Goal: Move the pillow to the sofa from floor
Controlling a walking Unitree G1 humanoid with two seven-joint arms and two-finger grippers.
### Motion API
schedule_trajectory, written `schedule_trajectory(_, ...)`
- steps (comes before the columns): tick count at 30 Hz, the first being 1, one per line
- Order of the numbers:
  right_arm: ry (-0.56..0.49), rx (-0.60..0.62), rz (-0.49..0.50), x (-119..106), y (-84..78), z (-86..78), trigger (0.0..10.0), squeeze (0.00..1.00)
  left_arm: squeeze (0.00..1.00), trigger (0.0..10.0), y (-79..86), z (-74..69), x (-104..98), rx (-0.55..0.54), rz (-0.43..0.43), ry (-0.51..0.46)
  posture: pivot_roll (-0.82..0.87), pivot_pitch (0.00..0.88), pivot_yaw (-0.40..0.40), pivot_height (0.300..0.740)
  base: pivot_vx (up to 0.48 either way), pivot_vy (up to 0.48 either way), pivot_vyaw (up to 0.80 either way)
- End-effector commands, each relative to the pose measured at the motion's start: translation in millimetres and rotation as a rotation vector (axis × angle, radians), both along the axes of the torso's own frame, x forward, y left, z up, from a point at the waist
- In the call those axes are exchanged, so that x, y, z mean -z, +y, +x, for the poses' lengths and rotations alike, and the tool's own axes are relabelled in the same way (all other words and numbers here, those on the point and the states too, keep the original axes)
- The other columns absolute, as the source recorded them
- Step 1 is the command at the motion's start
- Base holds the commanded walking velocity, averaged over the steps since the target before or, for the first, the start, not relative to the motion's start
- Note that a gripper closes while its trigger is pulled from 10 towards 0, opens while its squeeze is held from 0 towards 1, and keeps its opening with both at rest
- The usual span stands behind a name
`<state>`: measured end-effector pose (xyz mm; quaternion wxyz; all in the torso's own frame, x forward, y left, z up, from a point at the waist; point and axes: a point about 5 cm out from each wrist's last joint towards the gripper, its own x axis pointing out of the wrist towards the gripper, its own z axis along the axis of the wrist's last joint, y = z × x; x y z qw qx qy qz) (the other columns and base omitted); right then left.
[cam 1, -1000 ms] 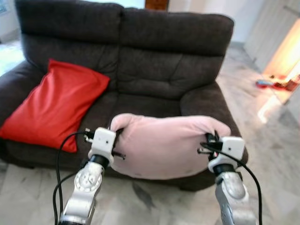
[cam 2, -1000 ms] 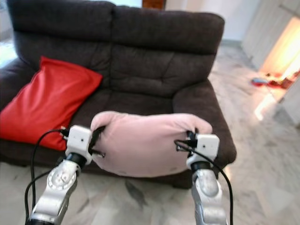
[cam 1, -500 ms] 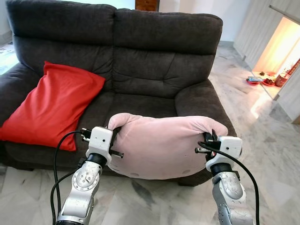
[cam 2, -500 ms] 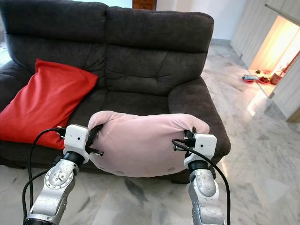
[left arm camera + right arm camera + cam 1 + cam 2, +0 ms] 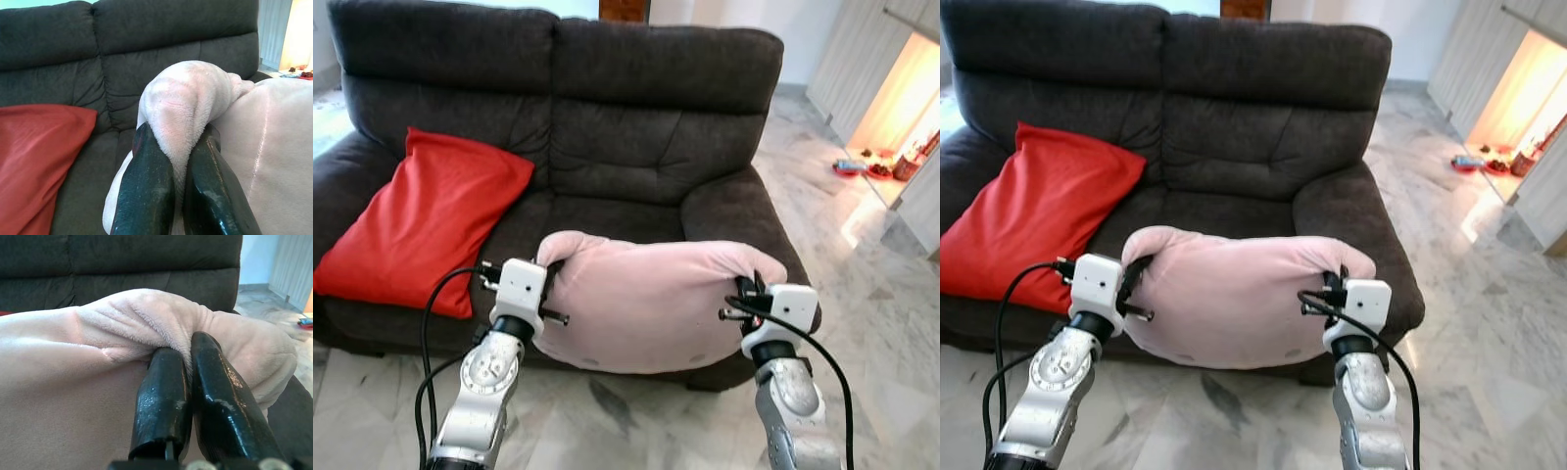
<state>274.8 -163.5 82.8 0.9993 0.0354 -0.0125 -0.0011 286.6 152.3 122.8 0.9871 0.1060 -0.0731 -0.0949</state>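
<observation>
the pink pillow [image 5: 651, 304] hangs in the air in front of the sofa [image 5: 636, 147], its long axis running side to side, parallel to the sofa's front edge. it sits level with the sofa's seat cushion, short of the front edge of the right-hand seat, and well clear of the marble floor [image 5: 862, 225] in front of the sofa

the left gripper [image 5: 551, 277] is closed on the pillow's left corner; in the left wrist view the plush bunches up between its two black fingers [image 5: 146, 196]. the right gripper [image 5: 744, 292] is closed on the pillow's right corner, and in the right wrist view the fabric is folded tight between its fingers [image 5: 164, 401]. both arms are about equally near the sofa, so neither leads

the relation that matters: the free seat lies straight ahead of the pillow, beyond both grippers, on the sofa's right half. the red cushion [image 5: 426, 220] leans on the sofa's left half, beside the arm rest, just left of the pink pillow's left end, so a push forward and a shade right should keep the two apart. my guess is the carry is nearly done, and only the reach forward and the release are left

no brand, label or writing can be read on the pillow, the sofa or the grippers
</observation>
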Motion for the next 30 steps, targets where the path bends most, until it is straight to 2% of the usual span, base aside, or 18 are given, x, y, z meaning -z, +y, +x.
schedule_trajectory(1, -0.11, 0.023, 0.009, -23.9, -5.4, 5.6, 10.0, 0.0, 0.0, 10.0, 2.0, 3.5, -19.0, -0.014, 0.005, -0.078, 0.06, 0.0, -0.084, 0.74, 0.368, 0.0, 0.0)
schedule_trajectory(10, -0.13, 0.021, 0.0, -28.4, -5.7, 7.0, 10.0, 0.0, 0.0, 10.0, 1.1, 4.8, -22.3, -0.012, 0.001, -0.086, 0.06, 0.0, -0.084, 0.74, 0.371, 0.0, 0.0)
schedule_trajectory(17, -0.204, 0.023, -0.007, -45.7, -5.2, 9.9, 10.0, 0.0, 0.0, 10.0, 0.3, 7.5, -31.6, -0.007, -0.002, -0.115, 0.06, 0.0, -0.085, 0.74, 0.374, 0.0, 0.0)
schedule_trajectory(30, -0.213, 0.028, -0.004, -49.5, -5.2, 10.7, 10.0, 0.0, 0.0, 10.0, -3.0, 9.6, -38.8, 0.011, -0.006, -0.128, 0.06, 0.0, -0.083, 0.74, 0.374, 0.0, 0.0)
